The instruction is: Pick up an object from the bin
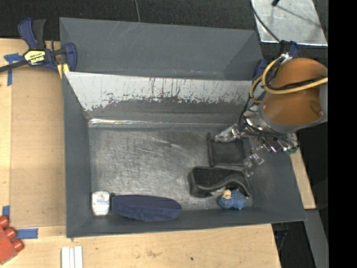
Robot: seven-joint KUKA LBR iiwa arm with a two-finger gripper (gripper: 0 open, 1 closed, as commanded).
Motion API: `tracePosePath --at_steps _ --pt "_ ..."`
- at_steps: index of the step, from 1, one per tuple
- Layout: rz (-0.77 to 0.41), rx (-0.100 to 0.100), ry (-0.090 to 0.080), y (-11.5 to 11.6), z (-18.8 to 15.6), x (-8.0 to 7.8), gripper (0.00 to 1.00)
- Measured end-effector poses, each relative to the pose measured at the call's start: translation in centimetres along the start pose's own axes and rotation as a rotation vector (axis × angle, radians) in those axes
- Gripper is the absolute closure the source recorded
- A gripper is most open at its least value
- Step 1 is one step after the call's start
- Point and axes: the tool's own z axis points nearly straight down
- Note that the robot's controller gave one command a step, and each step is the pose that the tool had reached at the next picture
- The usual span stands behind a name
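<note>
Scratched grey metal is forming the floor of the bin (145, 149). Reaching in from the view's right, the arm's orange cover (293, 91) is hanging above the claw (245, 147), which is sitting low at the right edge of a flat black rectangular pad (224, 152) (whether the claw is spread wide or drawn narrow, I cannot tell). Just below the claw a dark sole-shaped piece (215, 182) is lying, with a small crumpled blue thing (232, 201) touching its near edge. Well off to the claw's lower left, a dark blue oblong pouch (146, 208) is resting beside a small white roll (100, 202).
</note>
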Motion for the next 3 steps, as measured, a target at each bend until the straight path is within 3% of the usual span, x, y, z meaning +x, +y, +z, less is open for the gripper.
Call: tracePosePath --at_steps 1,2,3 --pt "-0.041 -0.019 0.014 6.9 -3.6 1.1 0.00" --pt "-0.258 -0.020 0.017 4.2 2.7 -1.0 0.00" --pt "-0.257 -0.016 0.017 4.0 2.5 -0.9 1.00"
